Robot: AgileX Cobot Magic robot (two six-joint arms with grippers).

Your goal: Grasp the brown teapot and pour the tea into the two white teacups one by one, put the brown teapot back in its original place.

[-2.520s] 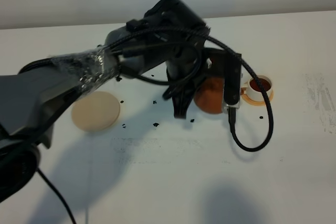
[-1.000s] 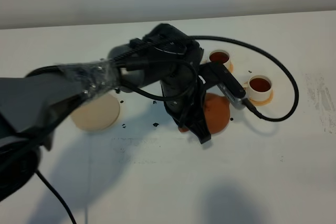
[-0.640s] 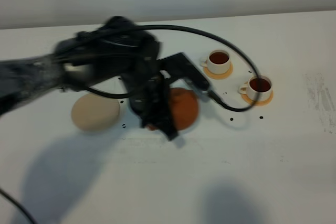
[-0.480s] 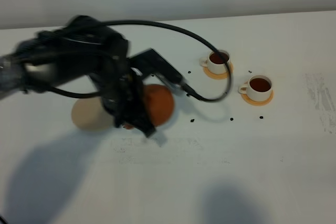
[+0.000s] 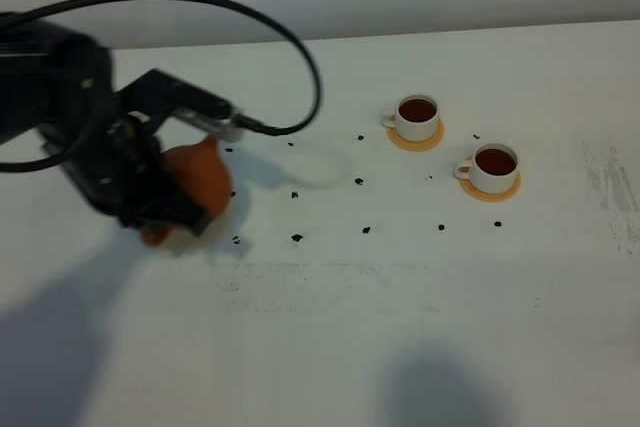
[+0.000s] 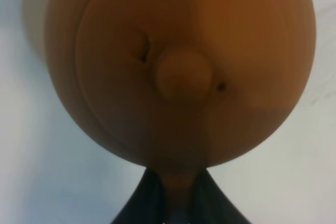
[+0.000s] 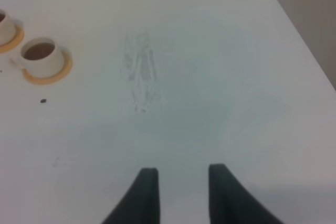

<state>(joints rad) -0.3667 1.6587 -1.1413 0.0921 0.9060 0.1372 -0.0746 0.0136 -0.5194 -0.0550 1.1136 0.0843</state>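
The brown teapot point(image 5: 200, 179) is at the left of the table, over the original place point(image 5: 190, 239), the beige disc, of which only a pale sliver shows beneath it. I cannot tell whether the pot touches the disc. My left gripper point(image 6: 177, 184) is shut on the teapot's handle. In the left wrist view the teapot's lid knob point(image 6: 184, 74) is centred and the pot fills the frame. The two white teacups point(image 5: 415, 117) point(image 5: 490, 167) hold dark tea at the right. My right gripper point(image 7: 184, 174) hovers open over bare table, far from the cups point(image 7: 39, 56).
Each cup sits on a small orange coaster point(image 5: 492, 190). Black specks point(image 5: 297, 238) lie scattered over the white table point(image 5: 350, 347) between teapot and cups. The left arm's cable point(image 5: 300, 57) arcs above the table. A scuffed patch point(image 7: 139, 72) marks the table's right side.
The left arm has swung left with the teapot, from beside the cups to over the beige disc. Both cups now show fully. The right arm has not moved.
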